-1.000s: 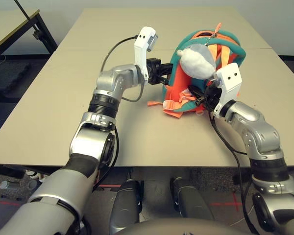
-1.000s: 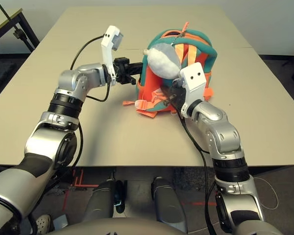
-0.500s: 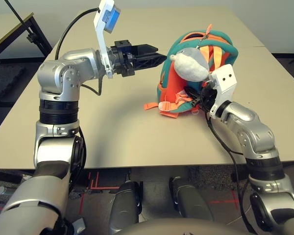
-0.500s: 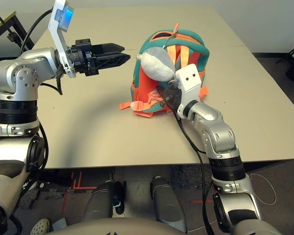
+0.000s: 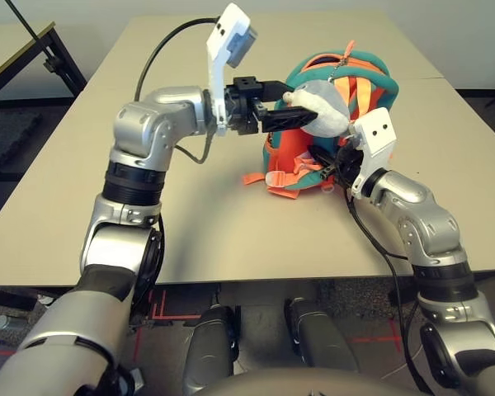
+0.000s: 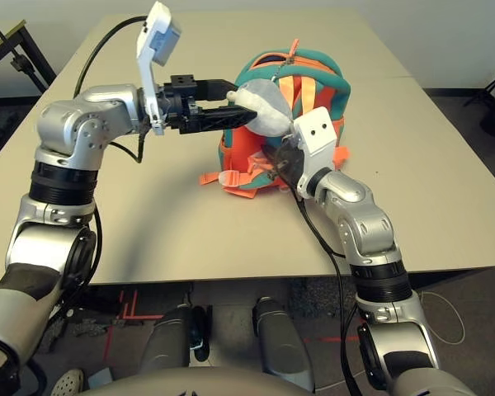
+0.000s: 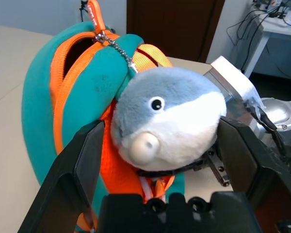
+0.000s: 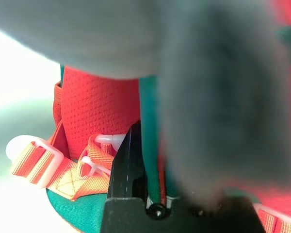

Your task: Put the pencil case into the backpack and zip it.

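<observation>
While the backpack (image 5: pixel 338 124) stands upright near the middle of the table (image 5: pixel 231 223), its long axis runs bottom to top, with the strap side turned toward the robot and the zipper pull (image 7: pixel 94 19) up at twelve o'clock on its crown. The zip there is parted, showing a dark gap between the orange edges. The grey plush toy (image 7: pixel 167 116) hangs against the strap side, nose pointing to nine o'clock, straight at the left arm.

The left gripper (image 5: pixel 301 111) is level, aimed toward three o'clock, fingers (image 7: pixel 80 165) spread wide on either side of the plush, with a slim gap on the left flank in the wrist view — released, nothing clasped. The right gripper (image 5: pixel 334 165) sits low at the pack's five o'clock corner, clenched on a teal edge of the backpack by the straps (image 8: pixel 63 165).

Bare tabletop lies open from six round to nine o'clock of the pack, and more behind it at twelve; the table's near edge is well apart from it.

Half a second ago the left gripper stood clear of the pack at nine o'clock; now it has closed in around the toy. The right arm has held its place.
</observation>
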`<state>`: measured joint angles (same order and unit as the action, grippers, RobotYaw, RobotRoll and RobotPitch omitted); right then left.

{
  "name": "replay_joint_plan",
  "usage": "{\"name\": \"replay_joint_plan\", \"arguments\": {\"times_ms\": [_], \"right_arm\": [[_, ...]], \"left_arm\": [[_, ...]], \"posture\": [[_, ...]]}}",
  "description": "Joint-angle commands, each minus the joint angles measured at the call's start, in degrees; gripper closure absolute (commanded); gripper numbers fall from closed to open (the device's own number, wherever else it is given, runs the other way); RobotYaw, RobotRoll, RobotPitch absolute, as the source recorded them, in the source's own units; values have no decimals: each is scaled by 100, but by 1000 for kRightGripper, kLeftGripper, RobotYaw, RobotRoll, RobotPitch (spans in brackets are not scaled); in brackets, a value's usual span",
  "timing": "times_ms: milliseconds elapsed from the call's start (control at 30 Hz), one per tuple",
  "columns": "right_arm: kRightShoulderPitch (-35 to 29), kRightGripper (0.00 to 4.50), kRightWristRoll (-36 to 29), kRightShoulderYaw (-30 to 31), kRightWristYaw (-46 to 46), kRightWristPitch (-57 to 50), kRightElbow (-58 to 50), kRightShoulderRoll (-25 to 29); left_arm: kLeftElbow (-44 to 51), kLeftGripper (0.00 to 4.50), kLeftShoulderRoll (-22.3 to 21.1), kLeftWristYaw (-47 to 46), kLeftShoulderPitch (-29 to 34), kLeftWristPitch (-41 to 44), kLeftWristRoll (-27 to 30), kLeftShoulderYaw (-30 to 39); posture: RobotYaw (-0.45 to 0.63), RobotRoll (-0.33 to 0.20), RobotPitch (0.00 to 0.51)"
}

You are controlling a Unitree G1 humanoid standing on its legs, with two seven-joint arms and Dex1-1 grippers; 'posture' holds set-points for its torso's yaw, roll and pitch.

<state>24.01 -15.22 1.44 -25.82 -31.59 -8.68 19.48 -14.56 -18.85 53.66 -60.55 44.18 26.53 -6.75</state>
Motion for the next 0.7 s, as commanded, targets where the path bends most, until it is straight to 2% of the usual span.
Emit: {"name": "replay_joint_plan", "arguments": {"times_ms": [33,433,700], "right_arm": [[-87,3981,26,61,-33,-49,59,-5],[-115,3981,41,30,-11,-46,26,-1],[-113,3981,41,48,2,-43,32,-33]], "left_arm": [[-372,0,62,61,-199,-263,-314,-222],[-818,0,535,213,-270,-477,-444,-320],[-729,0,571,200,-183,-302,-393,-254]], "posture": [[-253,0,90],[-262,0,88],[-256,0,91]]}}
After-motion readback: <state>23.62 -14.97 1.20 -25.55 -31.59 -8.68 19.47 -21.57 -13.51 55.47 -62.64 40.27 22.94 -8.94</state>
